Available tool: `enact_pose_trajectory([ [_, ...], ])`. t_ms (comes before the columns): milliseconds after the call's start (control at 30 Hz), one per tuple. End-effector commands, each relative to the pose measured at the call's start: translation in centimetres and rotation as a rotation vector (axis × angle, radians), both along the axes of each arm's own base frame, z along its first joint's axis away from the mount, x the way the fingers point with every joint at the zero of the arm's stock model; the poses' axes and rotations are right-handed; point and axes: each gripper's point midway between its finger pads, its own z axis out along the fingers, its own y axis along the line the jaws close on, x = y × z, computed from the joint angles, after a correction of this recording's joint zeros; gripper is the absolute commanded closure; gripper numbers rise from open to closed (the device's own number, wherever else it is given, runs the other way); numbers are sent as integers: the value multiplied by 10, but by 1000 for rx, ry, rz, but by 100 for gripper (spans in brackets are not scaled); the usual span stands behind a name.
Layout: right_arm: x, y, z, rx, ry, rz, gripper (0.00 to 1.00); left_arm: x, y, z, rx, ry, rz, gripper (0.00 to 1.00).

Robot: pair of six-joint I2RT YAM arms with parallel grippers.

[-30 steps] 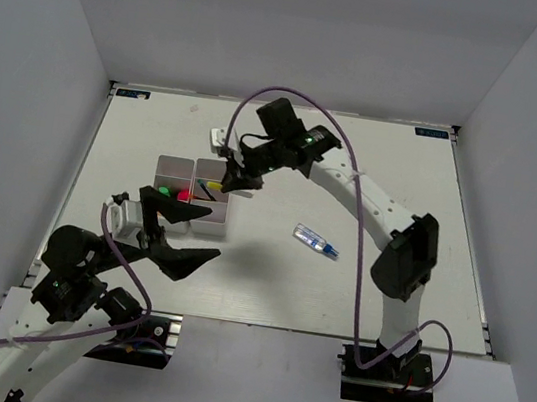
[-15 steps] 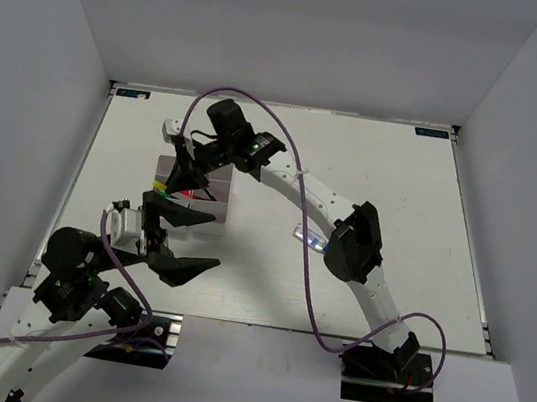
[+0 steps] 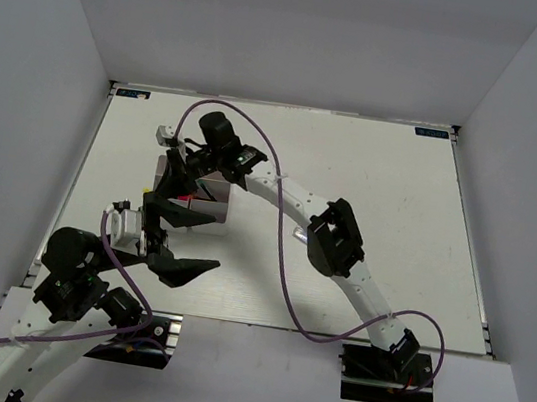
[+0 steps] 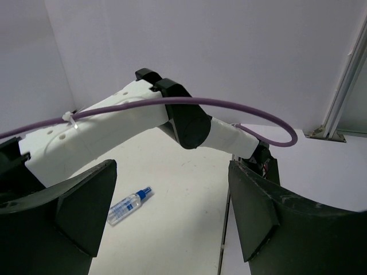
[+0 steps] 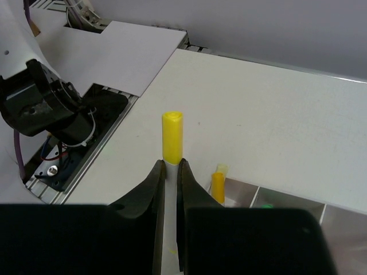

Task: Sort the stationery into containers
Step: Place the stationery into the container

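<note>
Two arms share one white table (image 3: 400, 201), seen here from my remote station. Nearest, at the left, the left gripper (image 3: 214, 240) hangs over the table with its two fingers spread wide and nothing between them. Through that gap its wrist camera looks out at the right arm (image 3: 328, 240) and beyond.

Just right of centre, one clear-blue tube (image 4: 129, 205) lies flat on the table, alone and well apart from the bins. From above it is almost wholly hidden under the right arm, which reaches from its base at the near right across toward the far left.

Just beyond the left gripper, left of centre, sits the one cluster of white translucent bins (image 3: 220, 202). The arm and both grippers cover so much of it that I cannot count its compartments. A single red-pink spot shows inside, too small for me to name.

Over the left side of the cluster, the right gripper (image 5: 170, 172) has its two fingers pressed close on one yellow-capped white marker (image 5: 172, 129), the cap projecting beyond the fingertips. A second yellow cap (image 5: 218, 183) shows just right of it in the wrist view, at the edge of a bin. I cannot tell whether it rests inside.
</note>
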Motion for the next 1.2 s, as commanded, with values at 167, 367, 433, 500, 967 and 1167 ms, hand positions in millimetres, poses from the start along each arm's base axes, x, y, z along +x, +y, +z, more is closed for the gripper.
enact_pose_trajectory([
  [167,6,11,2,98,-58,36,100,1,-2,-4,13,-6,-7,12],
  [367,13,12,-20,101,-102,37,91,2,-1,-4,10,-4,1,12],
  [433,14,11,-24,92,-98,37,80,2,-1,-4,10,-4,1,12],
  [500,18,10,-23,93,-110,28,74,2,-1,-4,10,-4,1,12],
  [967,35,-19,51,118,-235,-53,58,7,-1,-5,17,7,21,12],
  [1167,83,-76,67,-93,-283,-416,59,8,0,-6,26,27,29,12],
])
